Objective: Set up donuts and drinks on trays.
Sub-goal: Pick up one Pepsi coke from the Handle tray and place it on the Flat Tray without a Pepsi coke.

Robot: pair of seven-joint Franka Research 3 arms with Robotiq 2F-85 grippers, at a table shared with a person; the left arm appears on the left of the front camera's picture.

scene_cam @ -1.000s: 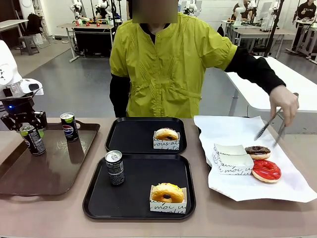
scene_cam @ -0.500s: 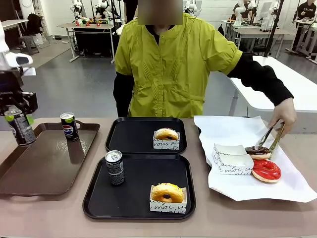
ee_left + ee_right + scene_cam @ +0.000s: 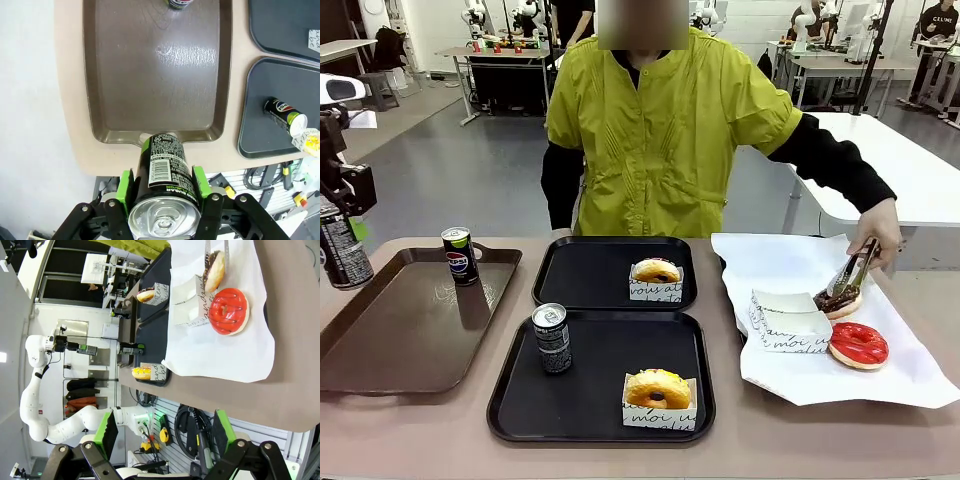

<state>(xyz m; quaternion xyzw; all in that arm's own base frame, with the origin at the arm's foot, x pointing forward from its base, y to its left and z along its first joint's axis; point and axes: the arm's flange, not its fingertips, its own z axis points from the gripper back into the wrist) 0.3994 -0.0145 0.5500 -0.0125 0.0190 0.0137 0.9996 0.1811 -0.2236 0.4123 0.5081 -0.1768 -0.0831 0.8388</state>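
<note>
Wrist view shows left hand (image 3: 162, 189) clamped on a can (image 3: 162, 160) (green pads (image 3: 125, 187) either side); right hand (image 3: 165, 432) gapes empty

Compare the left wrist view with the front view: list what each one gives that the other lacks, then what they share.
Left wrist view: a look down along the left gripper, with its green pads clamped on both sides of the held can, whose silver top and barcode label can be seen.
Front view: the person's hand with tongs gripping the chocolate donut, beside the red donut on white paper.
Shared: the brown tray, the Pepsi can standing on it, the near black tray with a lone can, and the held can.
</note>
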